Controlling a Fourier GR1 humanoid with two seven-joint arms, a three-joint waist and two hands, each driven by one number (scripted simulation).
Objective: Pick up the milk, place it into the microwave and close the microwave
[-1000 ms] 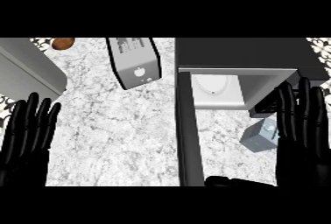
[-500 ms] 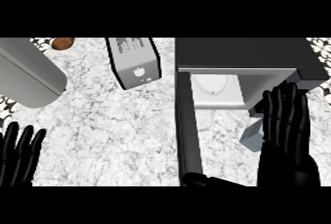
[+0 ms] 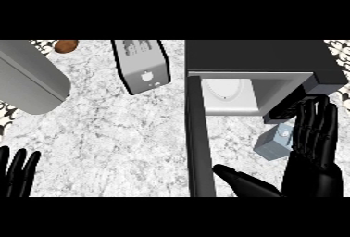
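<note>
Grey-blue milk | just left of right hand | hand outstretched

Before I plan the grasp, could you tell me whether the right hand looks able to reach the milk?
Probably yes: the open right hand is just beside the milk, with nothing between them.

We log the right hand, below the microwave: black, long slender fingers; left hand, far left of it: same.

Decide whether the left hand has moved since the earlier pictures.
Yes. The left hand has drawn back toward the view's lower edge, away from the toaster.
</note>
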